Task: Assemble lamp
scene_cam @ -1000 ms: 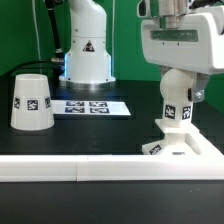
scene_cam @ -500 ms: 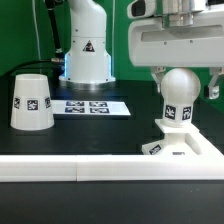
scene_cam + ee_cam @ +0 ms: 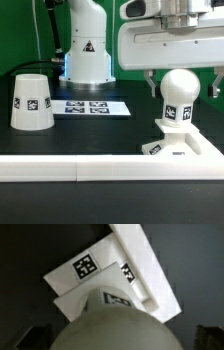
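Observation:
The white bulb [image 3: 179, 100] stands upright on the stepped square base [image 3: 186, 148] at the exterior view's right. My gripper [image 3: 183, 88] hovers over the ball top, open, with one finger on each side of the ball and clear of it. In the wrist view the ball [image 3: 110, 328] fills the foreground between the dark fingertips [image 3: 36, 339], with the tagged base [image 3: 100, 277] beyond it. The cup-shaped shade [image 3: 32, 101] stands mouth down on the table at the exterior view's left, far from the gripper.
The marker board [image 3: 95, 106] lies flat between the shade and the base. A long white bar wall [image 3: 90, 169] runs along the front edge, and the base rests against it. The arm's pedestal [image 3: 88, 50] stands at the back.
The jaws have spread wide off the bulb's ball and the hand has stayed at the same height. The bulb stays upright on the base.

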Available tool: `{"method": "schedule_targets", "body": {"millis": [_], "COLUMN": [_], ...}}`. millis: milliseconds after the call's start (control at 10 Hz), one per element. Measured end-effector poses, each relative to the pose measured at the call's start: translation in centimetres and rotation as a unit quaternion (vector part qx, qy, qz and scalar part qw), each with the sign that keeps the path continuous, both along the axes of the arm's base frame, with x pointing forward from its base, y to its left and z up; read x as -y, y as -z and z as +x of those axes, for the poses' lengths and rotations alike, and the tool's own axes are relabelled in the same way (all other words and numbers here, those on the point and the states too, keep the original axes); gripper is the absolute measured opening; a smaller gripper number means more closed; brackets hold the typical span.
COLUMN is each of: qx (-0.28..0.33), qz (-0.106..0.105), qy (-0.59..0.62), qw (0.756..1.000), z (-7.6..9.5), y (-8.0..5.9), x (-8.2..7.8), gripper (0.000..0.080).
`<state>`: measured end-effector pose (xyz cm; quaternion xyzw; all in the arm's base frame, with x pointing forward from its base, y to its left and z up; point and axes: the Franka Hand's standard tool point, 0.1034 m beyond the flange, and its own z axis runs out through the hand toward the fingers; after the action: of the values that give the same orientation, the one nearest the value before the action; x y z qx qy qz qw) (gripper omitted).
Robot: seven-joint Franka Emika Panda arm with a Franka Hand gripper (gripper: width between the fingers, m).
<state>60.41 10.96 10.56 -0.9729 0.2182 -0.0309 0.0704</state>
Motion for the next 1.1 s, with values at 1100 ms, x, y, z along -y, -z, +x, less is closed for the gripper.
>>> {"method": "schedule_targets", "body": {"millis": [1100], "qx": [0.054], "qz": [-0.091], "qy": [-0.546], "qw": [0.831], "z": [0.94], "y": [-0.47], "x": [0.59], "gripper": [0.0699]}}
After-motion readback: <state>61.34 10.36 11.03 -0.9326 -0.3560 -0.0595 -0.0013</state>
